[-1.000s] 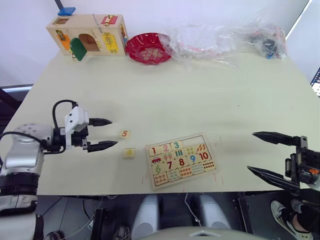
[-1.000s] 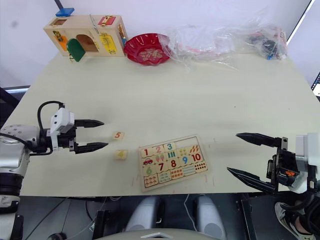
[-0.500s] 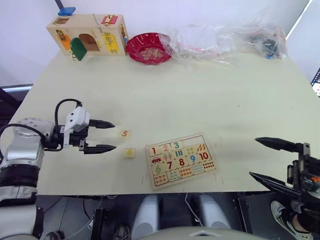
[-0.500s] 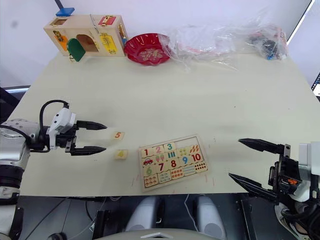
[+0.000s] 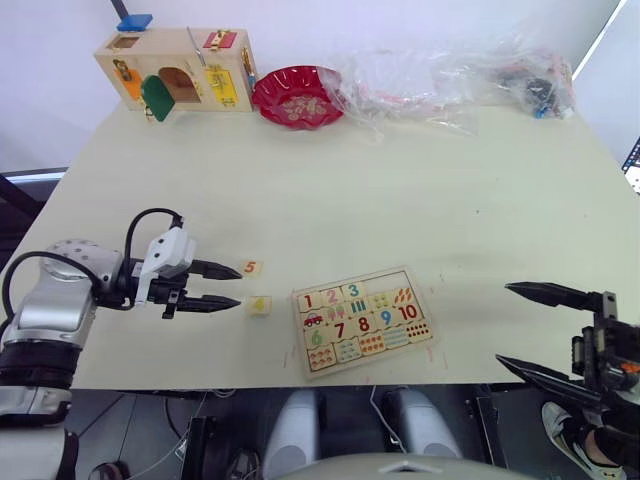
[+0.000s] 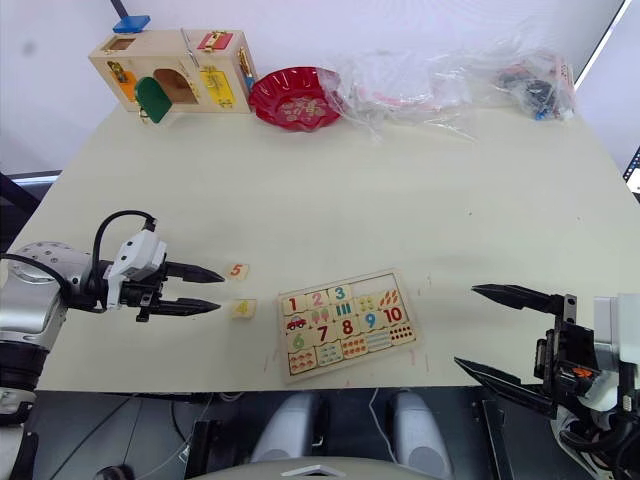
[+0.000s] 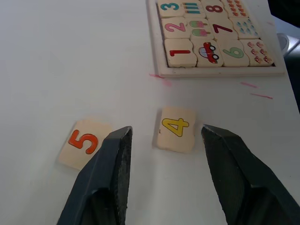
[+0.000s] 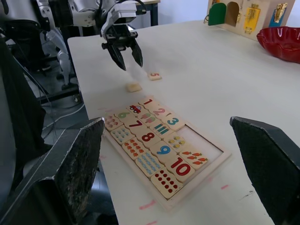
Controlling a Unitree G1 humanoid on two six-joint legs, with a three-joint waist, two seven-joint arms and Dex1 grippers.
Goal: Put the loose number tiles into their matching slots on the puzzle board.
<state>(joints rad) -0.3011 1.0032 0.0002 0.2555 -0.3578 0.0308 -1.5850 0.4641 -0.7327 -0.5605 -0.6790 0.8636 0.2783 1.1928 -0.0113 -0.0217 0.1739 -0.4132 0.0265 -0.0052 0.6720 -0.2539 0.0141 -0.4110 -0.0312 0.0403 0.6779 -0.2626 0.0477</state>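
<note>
Far end of the cream-coloured surface (image 5: 400,190), well away from either tool: a pale-wood latch box (image 5: 176,68) with coloured doors and locks, a green door hanging open at its front, and a small blue block (image 5: 132,22) above its top. Beside it, a red scalloped plastic bowl (image 5: 296,97). Next to the bowl, crumpled clear plastic bags (image 5: 455,75) with small dark items inside.

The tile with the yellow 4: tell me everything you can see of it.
The small square pale-wood tile printed with a yellow 4 lies flat and face up on the cream table, loose, outside the pale-wood puzzle board and apart from its rim. The orange 5 tile lies close by, not touching. The left hand is open, its black fingers near the tile without touching it.
</note>
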